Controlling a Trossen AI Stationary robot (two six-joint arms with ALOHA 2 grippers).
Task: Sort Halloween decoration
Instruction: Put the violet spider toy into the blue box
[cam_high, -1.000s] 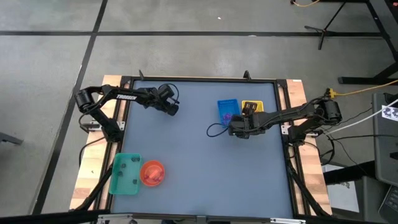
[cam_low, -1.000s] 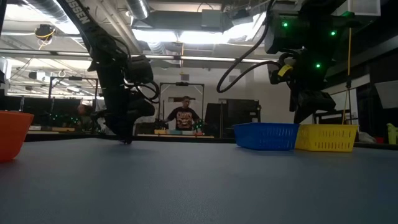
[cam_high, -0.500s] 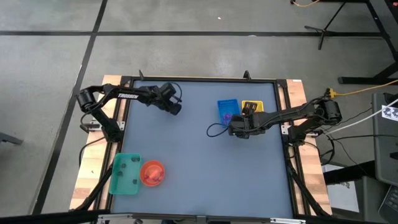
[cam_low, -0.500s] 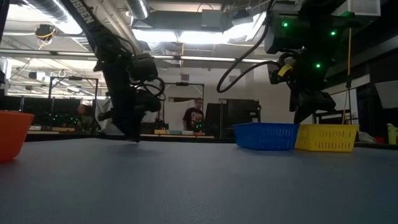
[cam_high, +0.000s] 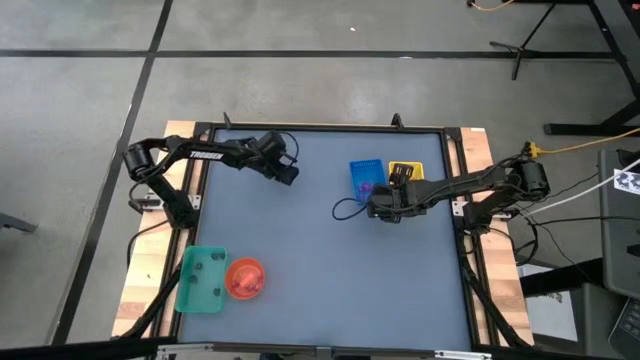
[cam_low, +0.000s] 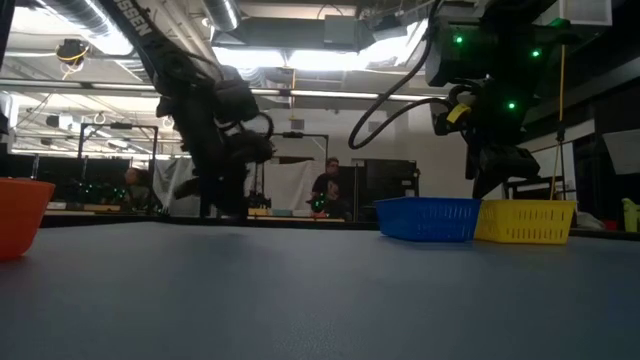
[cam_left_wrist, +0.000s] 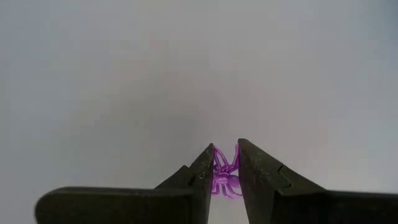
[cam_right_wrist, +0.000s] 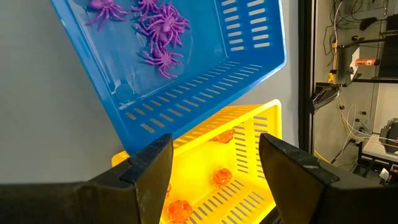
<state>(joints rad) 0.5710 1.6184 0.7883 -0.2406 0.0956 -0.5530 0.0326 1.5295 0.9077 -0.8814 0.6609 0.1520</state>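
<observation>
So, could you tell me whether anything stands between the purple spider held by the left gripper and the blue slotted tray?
Nothing visible does. The left gripper holds the small purple plastic spider, and the grey table is bare between it and the blue slotted plastic tray. The right gripper waits beside that tray, off the direct line.

Even overhead light, dim backlit low view

From above, the grey-blue table (cam_high: 320, 260) looks flat and nearly shadowless. Seen level, bright ceiling lights (cam_low: 300, 50) silhouette both arms. The left wrist view is washed pale; in the right one the yellow tray (cam_right_wrist: 217, 168) glows, oversaturated.
</observation>
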